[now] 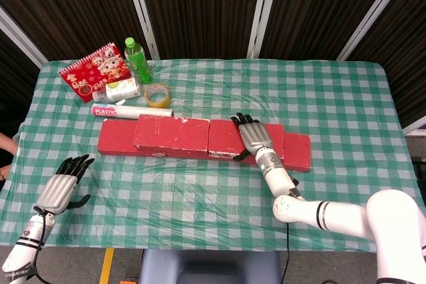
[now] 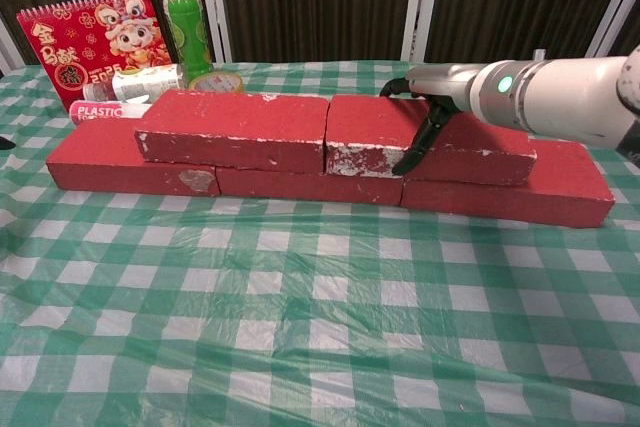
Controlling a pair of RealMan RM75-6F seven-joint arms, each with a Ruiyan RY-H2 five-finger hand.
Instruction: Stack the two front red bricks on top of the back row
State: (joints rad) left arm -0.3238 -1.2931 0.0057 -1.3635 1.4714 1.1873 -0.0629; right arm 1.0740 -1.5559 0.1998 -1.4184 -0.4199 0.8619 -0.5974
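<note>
A row of red bricks (image 1: 117, 142) (image 2: 562, 189) lies across the middle of the table. Two more red bricks sit on top of it, end to end: a left one (image 1: 172, 132) (image 2: 235, 127) and a right one (image 1: 223, 136) (image 2: 365, 132). My right hand (image 1: 254, 138) (image 2: 438, 89) lies over the right top brick, fingers across its top and back edge, thumb down its front face, gripping it. My left hand (image 1: 63, 187) hovers open near the table's front left edge, well away from the bricks.
Behind the bricks at the back left stand a green bottle (image 1: 138, 60) (image 2: 186, 19) and a red calendar (image 1: 93, 71) (image 2: 85, 42). A bottle lying on its side (image 1: 120, 89), a tape roll (image 1: 157, 96) and a white wrapped roll (image 1: 126, 110) are there too. A green checked cloth covers the table.
</note>
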